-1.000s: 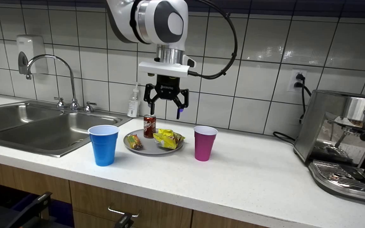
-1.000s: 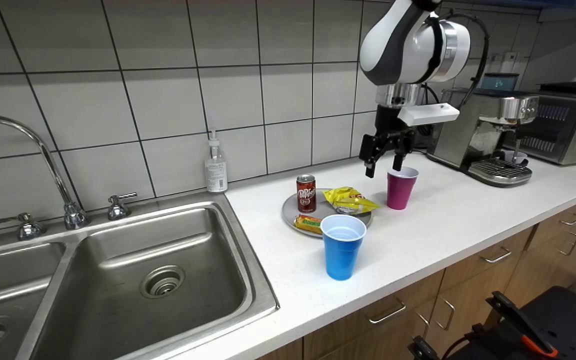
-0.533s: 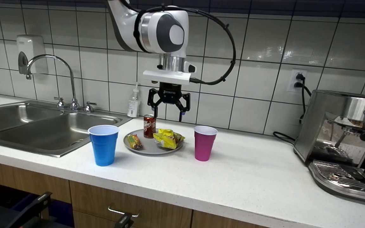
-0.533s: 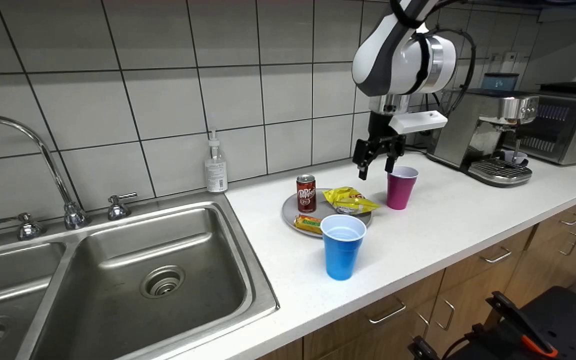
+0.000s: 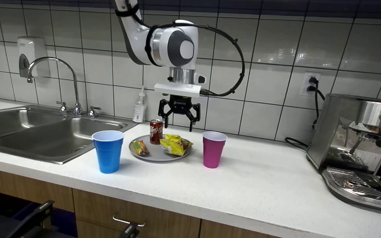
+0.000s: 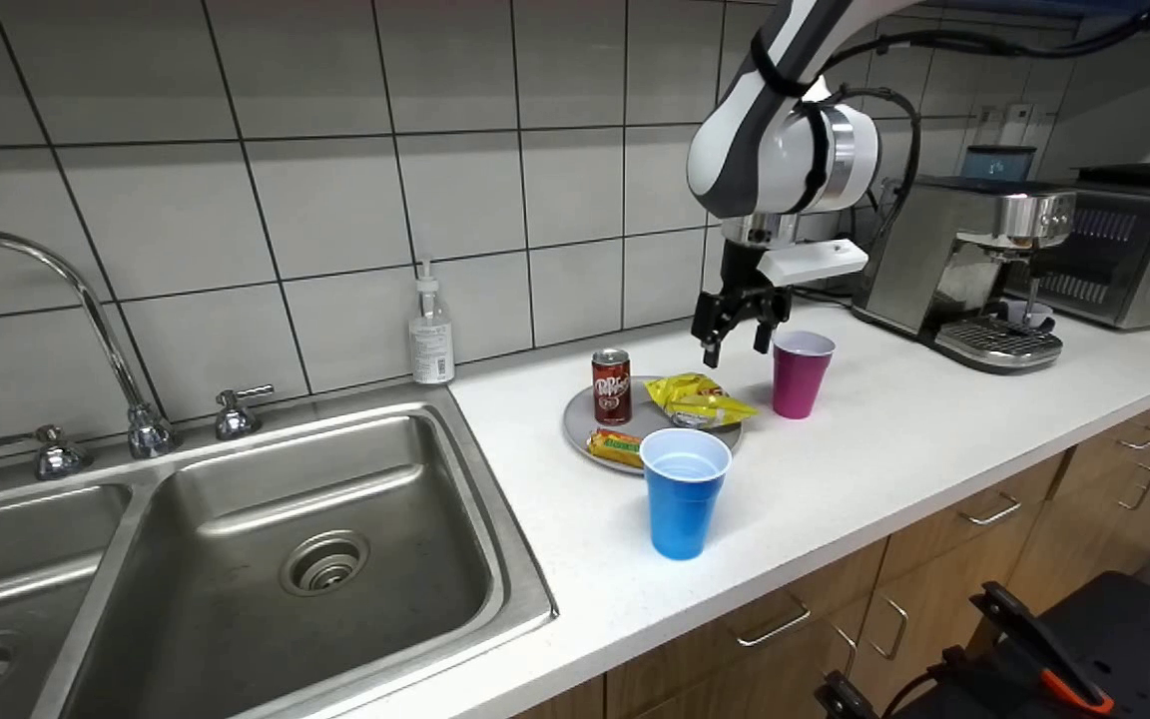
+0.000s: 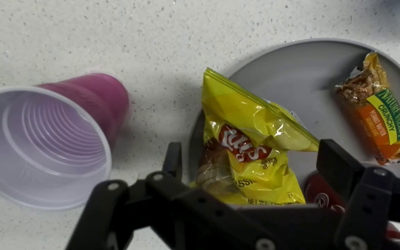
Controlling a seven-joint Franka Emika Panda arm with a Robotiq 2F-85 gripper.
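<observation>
My gripper (image 5: 178,127) hangs with its jaws spread wide and nothing between them, a little above the plate in both exterior views. Below it lies a yellow chip bag (image 7: 241,114) on a grey round plate (image 7: 300,69). In the wrist view the fingers (image 7: 339,166) appear on either side of the bag, apart from it. A red soda can (image 5: 156,132) stands upright at the plate's back; in the wrist view one finger partly hides it. On the same plate rests a granola bar (image 7: 384,114). Beside the plate stands an upright magenta cup (image 6: 800,379).
A blue cup (image 5: 108,152) stands in front of the plate. The steel sink (image 6: 325,479) with its faucet (image 5: 74,82) and a soap bottle (image 6: 431,340) lie to one side. On the opposite side stands a coffee machine (image 5: 359,142); a tiled wall (image 5: 270,86) rises behind.
The gripper has come down and shifted toward the chip bag, staying open. Cups, plate and the items on it have not moved.
</observation>
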